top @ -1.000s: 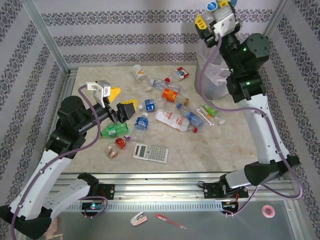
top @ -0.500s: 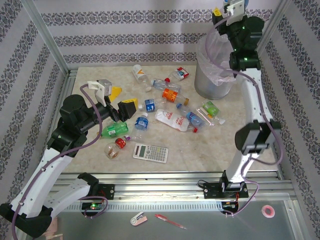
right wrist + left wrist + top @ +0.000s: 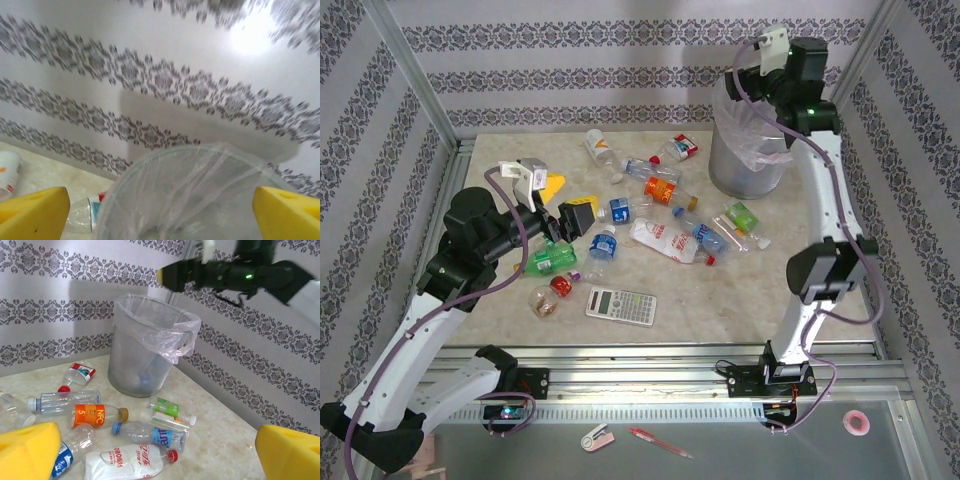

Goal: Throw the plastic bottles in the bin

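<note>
Plastic bottles [image 3: 705, 238], small, mostly clear and partly crushed, with blue, red, orange, green or yellow labels and caps, lie scattered over the middle of the beige marbled tabletop [image 3: 740, 290] in the overhead view. Among them are an orange-labelled clear bottle [image 3: 662, 188] at centre, a flattened white bottle with red lettering [image 3: 658, 238] just below it, a green bottle [image 3: 550, 262] left of centre, and a small green-labelled bottle [image 3: 740, 215] below the bin. A flat grey calculator [image 3: 621, 303] lies beneath the scatter, apart from the bottles. The round grey mesh bin [image 3: 745, 160], lined with a translucent whitish plastic bag, stands upright in the upper right of the frame, near the far wall.

Right gripper [image 3: 160, 206]: jaws spread wide, with the two yellow pads [image 3: 32, 206] at the lower corners of the wrist view. Only the bag's rim shows between them, lower down, and the gripper holds nothing. In the left wrist view one of its pads shows at top centre, above the bin's mouth.

Left gripper [image 3: 567, 198]: jaws likewise fully apart and empty. It is positioned left of centre over the scatter, beside a blue-labelled bottle [image 3: 618, 209]. Neither pad touches that bottle, which lies well below.
</note>
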Available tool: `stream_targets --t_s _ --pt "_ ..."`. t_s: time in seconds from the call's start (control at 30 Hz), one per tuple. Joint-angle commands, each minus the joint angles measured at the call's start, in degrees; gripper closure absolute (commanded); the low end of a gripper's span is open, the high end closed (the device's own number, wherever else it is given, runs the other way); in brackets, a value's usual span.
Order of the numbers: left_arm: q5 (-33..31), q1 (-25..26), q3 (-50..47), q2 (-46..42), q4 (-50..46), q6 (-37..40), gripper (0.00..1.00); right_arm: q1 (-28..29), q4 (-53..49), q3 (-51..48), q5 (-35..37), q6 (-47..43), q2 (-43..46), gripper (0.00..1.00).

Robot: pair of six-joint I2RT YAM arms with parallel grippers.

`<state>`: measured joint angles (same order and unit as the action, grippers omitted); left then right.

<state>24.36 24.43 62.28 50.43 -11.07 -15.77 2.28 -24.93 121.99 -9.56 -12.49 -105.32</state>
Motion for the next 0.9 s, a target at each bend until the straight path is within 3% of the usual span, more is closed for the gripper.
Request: stream_targets --t_s 0.0,0.23,0.4,0.87 --pt "0.84 0.92 1.89 -0.53 1.19 -0.7 0.0 2.19 -3.29 -3.47 0.76 0.64 7.15 0.05" --pt "0.71 0.92 1.85 -1.6 1.02 -1.07 0.0 4.61 -5.37 -13.92 0.36 5.65 17.33 0.04" --pt "0.47 0.94 1.62 -2.37 0.74 -1.37 0.0 4.75 -8.65 -20.54 -4.4 12.95 23.07 0.05" --pt "-0.13 0.98 0.83 -3.68 0.18 -1.29 0.0 5.44 -18.89 -43.75 -8.98 19.71 29.05 0.06"
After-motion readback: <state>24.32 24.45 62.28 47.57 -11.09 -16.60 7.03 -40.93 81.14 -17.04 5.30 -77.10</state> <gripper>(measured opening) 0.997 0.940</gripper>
